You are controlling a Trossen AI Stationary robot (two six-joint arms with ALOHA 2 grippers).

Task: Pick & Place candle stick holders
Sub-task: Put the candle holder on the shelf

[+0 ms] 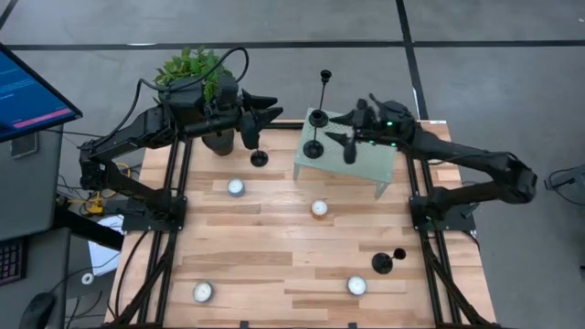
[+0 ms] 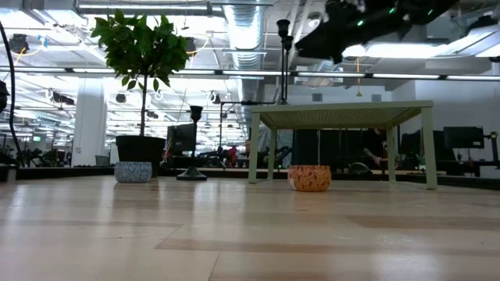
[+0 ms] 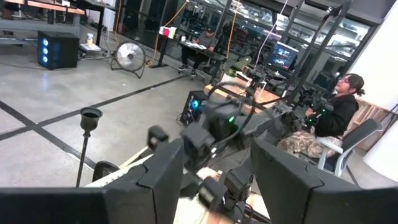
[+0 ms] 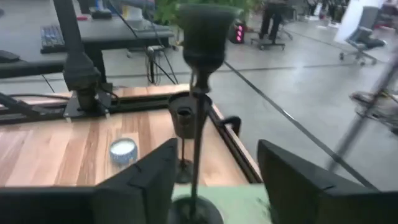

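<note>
Candlesticks [image 1: 316, 117] on green stand [image 1: 370, 166]

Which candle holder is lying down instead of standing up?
The candle stick holder near the table's front right, by a white tealight. It is tipped on its side; the others stand upright.

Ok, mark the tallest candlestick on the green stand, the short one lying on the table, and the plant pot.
tallest candlestick [image 1: 325, 76]: high view, cup top.
short candlestick [image 1: 382, 264]: high view, disc base.
plant pot [image 2: 141, 147]: low view, front wall.
</note>
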